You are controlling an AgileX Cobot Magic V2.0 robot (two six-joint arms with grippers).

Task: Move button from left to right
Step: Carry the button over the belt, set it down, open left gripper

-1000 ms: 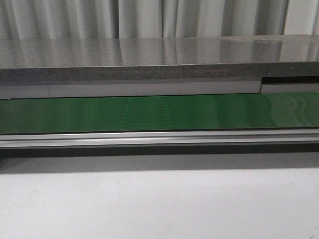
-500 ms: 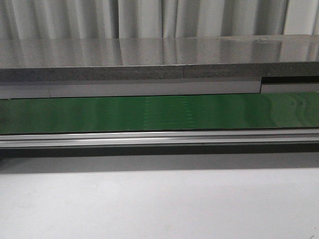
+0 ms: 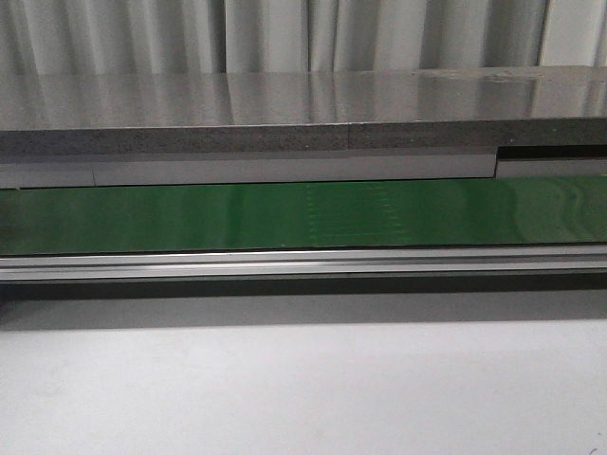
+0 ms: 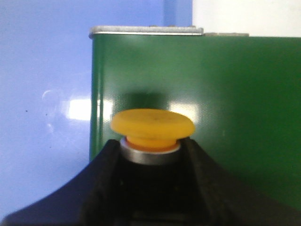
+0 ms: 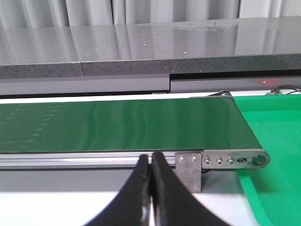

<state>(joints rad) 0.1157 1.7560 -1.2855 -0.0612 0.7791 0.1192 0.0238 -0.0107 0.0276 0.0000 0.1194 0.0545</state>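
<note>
In the left wrist view my left gripper (image 4: 151, 155) is shut on the button (image 4: 153, 126). Its orange-yellow cap and silver collar stick out between the two black fingers (image 4: 101, 174), held over the end of the green conveyor belt (image 4: 235, 108). The button's dark body is hidden between the fingers. In the right wrist view my right gripper (image 5: 151, 162) is shut and empty, in front of the belt's metal rail (image 5: 70, 160) near its right end. Neither gripper nor the button shows in the front view.
The green belt (image 3: 303, 216) runs left to right across the front view, with a metal rail (image 3: 303, 263) before it and a grey stone ledge (image 3: 285, 104) behind. A blue surface (image 4: 42, 117) lies beside the belt's left end, a green tray (image 5: 277, 136) beyond its right end.
In the front view a faint pale patch on the belt has drifted to the right. No arm or gripper shows in that view in any frame.
</note>
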